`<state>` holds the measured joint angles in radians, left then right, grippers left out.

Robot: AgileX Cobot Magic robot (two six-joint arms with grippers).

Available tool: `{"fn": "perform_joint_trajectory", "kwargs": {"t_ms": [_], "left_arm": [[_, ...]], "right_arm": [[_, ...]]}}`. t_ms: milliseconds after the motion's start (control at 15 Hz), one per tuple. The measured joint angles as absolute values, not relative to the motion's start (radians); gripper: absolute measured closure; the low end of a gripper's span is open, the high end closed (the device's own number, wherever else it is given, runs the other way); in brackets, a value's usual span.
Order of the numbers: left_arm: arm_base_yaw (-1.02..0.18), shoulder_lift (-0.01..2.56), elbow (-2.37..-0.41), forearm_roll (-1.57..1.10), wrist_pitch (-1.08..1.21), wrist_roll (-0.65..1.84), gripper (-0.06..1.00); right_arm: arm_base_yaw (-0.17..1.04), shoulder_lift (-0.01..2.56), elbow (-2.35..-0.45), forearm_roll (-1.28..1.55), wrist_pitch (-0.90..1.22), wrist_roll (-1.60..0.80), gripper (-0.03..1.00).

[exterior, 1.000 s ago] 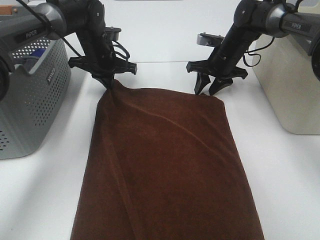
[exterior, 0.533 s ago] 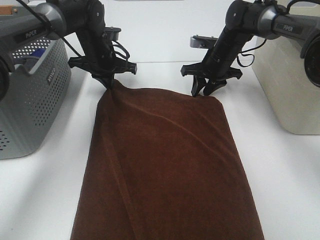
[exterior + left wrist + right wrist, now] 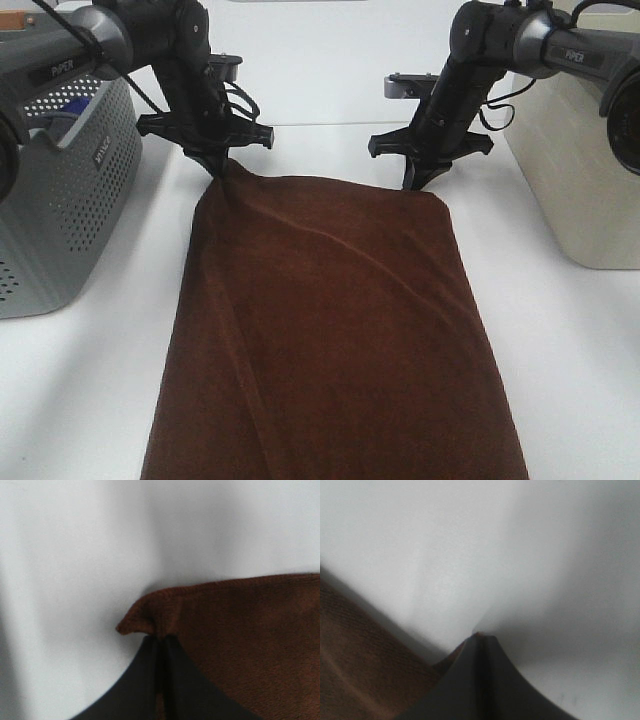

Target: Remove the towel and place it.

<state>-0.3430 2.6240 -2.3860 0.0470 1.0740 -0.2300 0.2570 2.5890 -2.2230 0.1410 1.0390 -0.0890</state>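
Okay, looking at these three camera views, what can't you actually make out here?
- Towel: near end cut off by the exterior view's bottom edge; no label visible.
- Right gripper: fingertips closed, with only a blurred sliver of cloth between them; grip unclear.
- Gray basket: contents mostly hidden behind its perforated wall and the left arm.

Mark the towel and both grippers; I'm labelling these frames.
towel (image 3: 340,330), high view, middle of the cloth.
left gripper (image 3: 214,166), high view, closed tips pinching a corner.
right gripper (image 3: 415,184), high view, closed tips.
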Motion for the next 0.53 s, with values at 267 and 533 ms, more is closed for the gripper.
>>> {"fn": "perform_joint_trajectory", "kwargs": {"t_ms": [267,533], "left_arm": [[-0.343,2.624,-2.386,0.047,1.07,-0.23,0.93],[-0.343,2.624,-2.386,0.047,1.015,-0.23,0.93]], "right_arm": [[0.257,2.522,-2.219,0.05,1.029,-0.067,0.97],[0.257,2.484,-2.219,0.017,0.972,-0.052,0.97]]}}
